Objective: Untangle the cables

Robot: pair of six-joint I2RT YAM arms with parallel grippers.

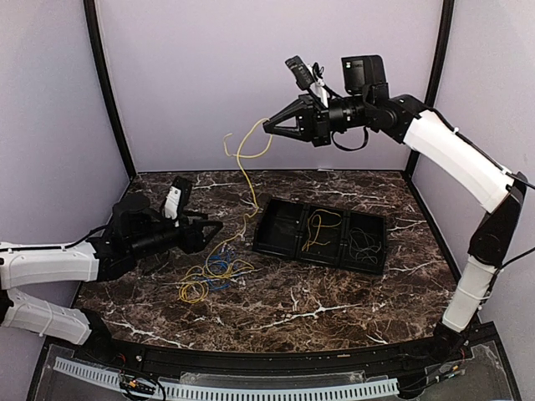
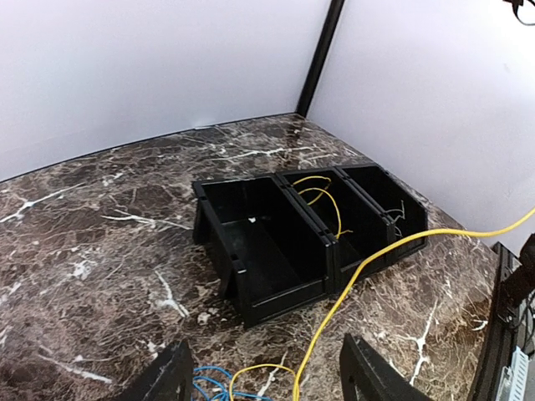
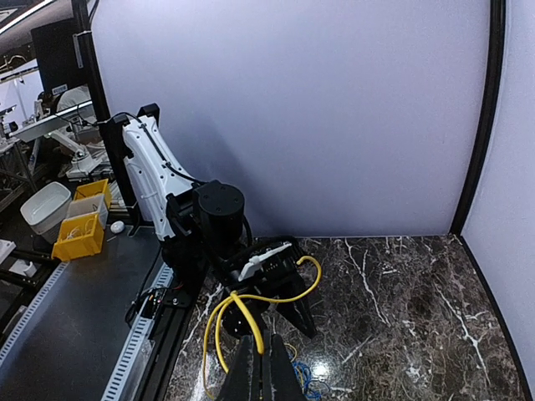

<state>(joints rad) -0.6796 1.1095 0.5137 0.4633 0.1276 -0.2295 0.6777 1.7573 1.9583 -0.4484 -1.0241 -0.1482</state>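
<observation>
while a black three-compartment tray (image 1: 261, 232) sits on the marble table (image 1: 334, 305) to the right, a yellow coil (image 1: 322, 225) in its middle bin and a dark grey coil (image 1: 364, 244) in the far-right bin, the raised right gripper (image 1: 268, 127) pinches a yellow cable (image 1: 244, 167) trailing down to the yellow-and-blue tangle (image 1: 213, 271). the left gripper (image 2: 267, 372) hovers low beside the tangle, jaws spread, the strand passing ungripped just ahead of them.

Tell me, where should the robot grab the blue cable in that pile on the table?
Probably a blue cable loop at the pile's middle, from straight above: it lies flat on the table, with yellow cable tangled alongside, so a sideways approach would snag.
</observation>
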